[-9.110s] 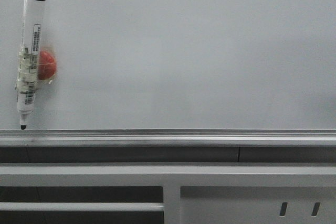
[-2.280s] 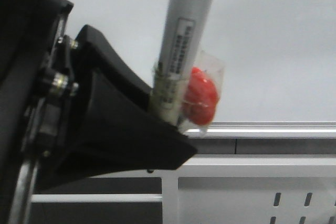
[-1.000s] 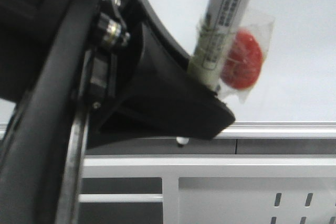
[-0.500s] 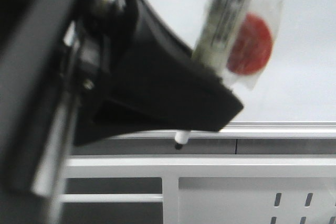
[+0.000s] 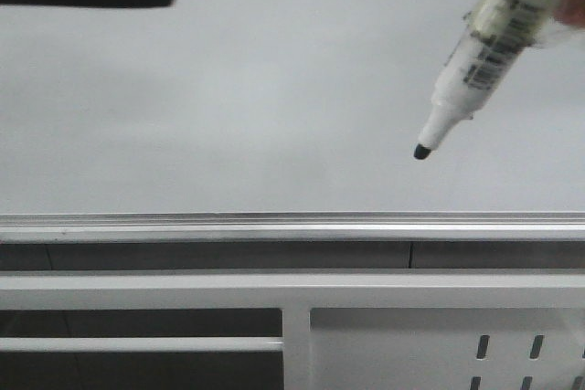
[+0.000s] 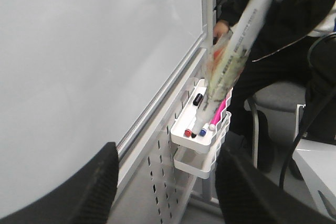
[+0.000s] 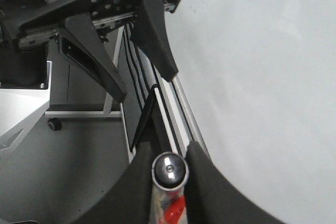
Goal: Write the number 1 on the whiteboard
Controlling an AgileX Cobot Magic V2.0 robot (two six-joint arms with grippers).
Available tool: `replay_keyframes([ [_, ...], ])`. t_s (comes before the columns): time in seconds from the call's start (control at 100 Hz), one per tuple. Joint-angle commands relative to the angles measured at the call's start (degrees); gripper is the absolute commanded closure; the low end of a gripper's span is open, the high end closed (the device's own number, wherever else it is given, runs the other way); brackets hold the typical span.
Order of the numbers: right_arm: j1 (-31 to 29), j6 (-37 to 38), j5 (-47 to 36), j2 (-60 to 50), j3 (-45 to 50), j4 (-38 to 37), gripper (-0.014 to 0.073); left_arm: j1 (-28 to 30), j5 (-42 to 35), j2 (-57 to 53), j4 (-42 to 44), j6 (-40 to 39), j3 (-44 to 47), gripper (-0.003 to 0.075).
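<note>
No stroke shows on the whiteboard point(image 5: 274, 89) yet: in the front view its pale surface is bare, so the number 1 is still wholly to be written. What appears done is the pickup. The marker point(image 5: 489, 47) hangs in front of the board at the upper right of the front view, tilted, with its black tip pointing down and to the left, well above the silver rail point(image 5: 274, 226) along the board's lower edge. The tip does not touch the surface yet; it is well clear of it.

In the right wrist view, the right gripper point(image 7: 169, 174) has its fingers point(image 7: 202, 182) drawn in tight on either side of the marker's barrel, whose round end faces the camera, with something red just beneath it. So the right arm holds the pen.

The left gripper point(image 6: 165, 182) has its fingers point(image 6: 97, 182) spread wide apart with nothing between them; it also shows in the right wrist view, parted and clear of the board. Beyond it a white tray point(image 6: 197, 142) holding spare pens hangs on the frame below the board.

What is left, by my judgement: bring the tip to the board and draw one near-vertical stroke.
</note>
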Motion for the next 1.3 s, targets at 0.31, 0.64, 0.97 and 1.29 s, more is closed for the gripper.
replay_keyframes([
  [0.31,-0.08,-20.03,-3.71,0.01,-1.41,2.04,0.0661,-0.29,-16.15,-19.50,-8.77,0.03,4.40,0.0675],
  [0.64,-0.08,-26.16,-3.84,2.58,-1.41,3.17,0.0661,-0.29,-16.87,-23.04,-8.77,0.14,7.78,0.0740],
  [0.97,-0.08,-39.29,-7.70,3.34,-1.41,8.04,0.0661,-0.29,-16.87,-23.04,-8.54,3.05,10.26,0.0740],
  [1.29,-0.08,-49.94,-8.10,9.52,-1.41,14.65,0.0661,-0.29,-20.42,-23.04,-8.77,3.13,10.40,0.0740],
])
